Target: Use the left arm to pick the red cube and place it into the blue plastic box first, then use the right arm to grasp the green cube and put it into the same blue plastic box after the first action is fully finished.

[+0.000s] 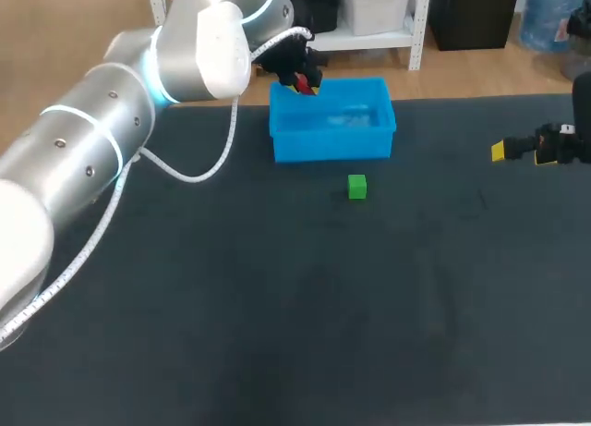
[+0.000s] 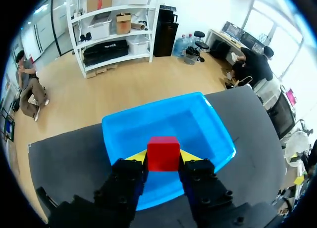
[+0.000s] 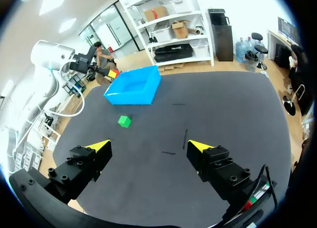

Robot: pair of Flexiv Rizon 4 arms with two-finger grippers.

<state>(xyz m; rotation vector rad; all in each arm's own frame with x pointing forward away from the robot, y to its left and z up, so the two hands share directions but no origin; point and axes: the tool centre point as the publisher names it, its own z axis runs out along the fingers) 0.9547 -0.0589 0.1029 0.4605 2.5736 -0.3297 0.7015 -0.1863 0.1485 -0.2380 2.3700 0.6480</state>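
Observation:
My left gripper (image 2: 163,158) is shut on the red cube (image 2: 163,153), both yellow tips pressing its sides. It hangs over the near-left part of the blue plastic box (image 2: 208,124), above its inside. From the head view, the red cube (image 1: 301,83) and left gripper (image 1: 302,80) sit above the left part of the blue box (image 1: 332,141). The green cube (image 1: 357,187) rests on the dark table just in front of the box. My right gripper (image 3: 148,148) stands open and empty far to the right, with the green cube (image 3: 124,121) and blue box (image 3: 134,88) well ahead of it.
The dark table (image 1: 277,315) stretches wide in front of the box and the green cube. My left arm (image 1: 102,139) crosses the table's back-left corner with a white cable hanging under it. My right gripper (image 1: 522,150) hovers at the right edge.

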